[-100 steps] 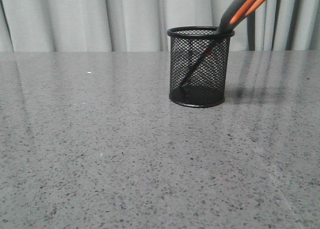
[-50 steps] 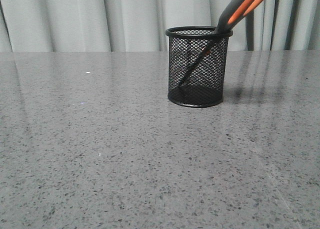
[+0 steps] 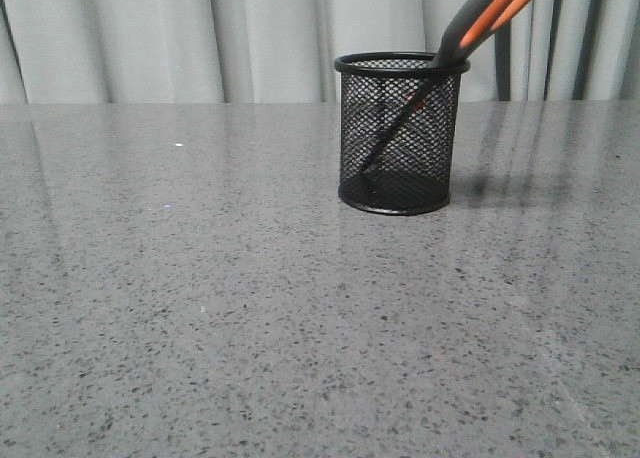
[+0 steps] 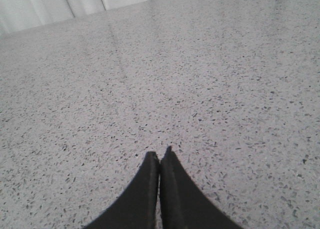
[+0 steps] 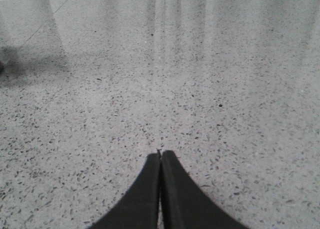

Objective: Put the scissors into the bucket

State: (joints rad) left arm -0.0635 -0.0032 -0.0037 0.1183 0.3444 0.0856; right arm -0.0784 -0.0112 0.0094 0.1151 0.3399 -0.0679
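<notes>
In the front view the bucket [image 3: 402,133], a black wire-mesh cup, stands upright on the grey speckled table, right of centre. The scissors [image 3: 480,20] lean inside it, blades down through the mesh and grey-and-orange handles sticking out over the right side of the rim. Neither arm shows in the front view. My left gripper [image 4: 160,154] is shut with nothing between its fingers, over bare tabletop. My right gripper [image 5: 161,153] is also shut and holds nothing, over bare tabletop, away from the bucket.
The grey speckled tabletop [image 3: 200,308] stretches across the front view. Pale curtains [image 3: 200,38] hang behind its far edge. A dark shadow [image 5: 30,59] lies on the table in the right wrist view.
The whole front view shifted slightly left half a second ago and is back at its earlier spot now. Nothing else differs.
</notes>
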